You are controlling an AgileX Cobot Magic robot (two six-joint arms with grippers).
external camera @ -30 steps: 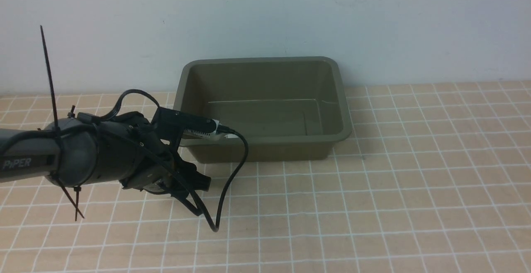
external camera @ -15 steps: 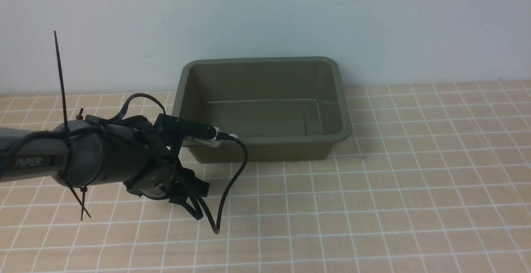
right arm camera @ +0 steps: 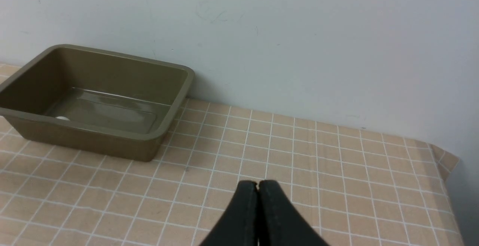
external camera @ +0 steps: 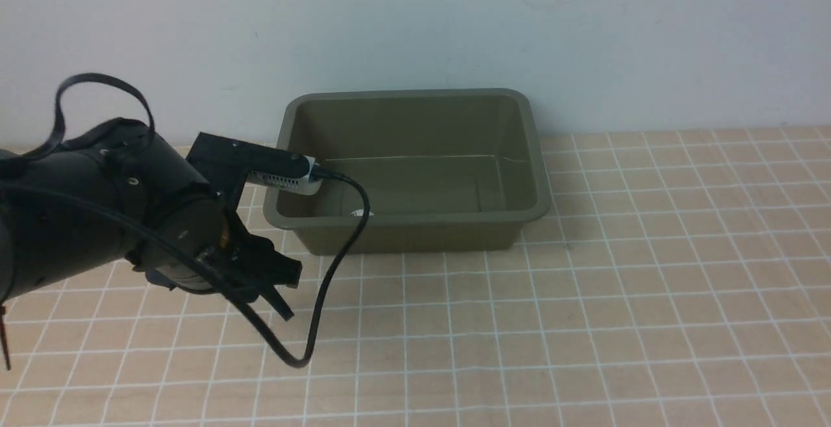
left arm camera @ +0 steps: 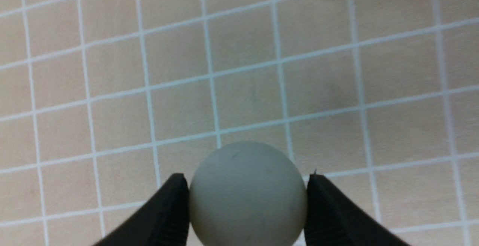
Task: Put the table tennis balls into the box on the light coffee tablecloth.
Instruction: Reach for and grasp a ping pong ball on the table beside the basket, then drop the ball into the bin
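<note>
Holds a ball [left arm camera: 247, 195] clamped between the jaws of the left gripper [left arm camera: 247, 181], lower left of the front view, over the cloth [external camera: 584, 317] just short of the box [external camera: 539, 174]. Shows the right gripper [right arm camera: 257, 186] closed tight on nothing. Has a second ball [external camera: 355, 213] inside the box by its near wall, around frame centre.

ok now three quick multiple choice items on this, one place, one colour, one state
1. Where is the loose ball? A on the floor B in the box C balanced on its rim
2. What colour is the box? A blue B white C olive green
3. The left gripper is: A closed on the held ball B open, empty C out of view
Answers: 1 B, it lies on the box's bottom; 2 C, seen in two views; 3 A, fingers touch both its sides.
</note>
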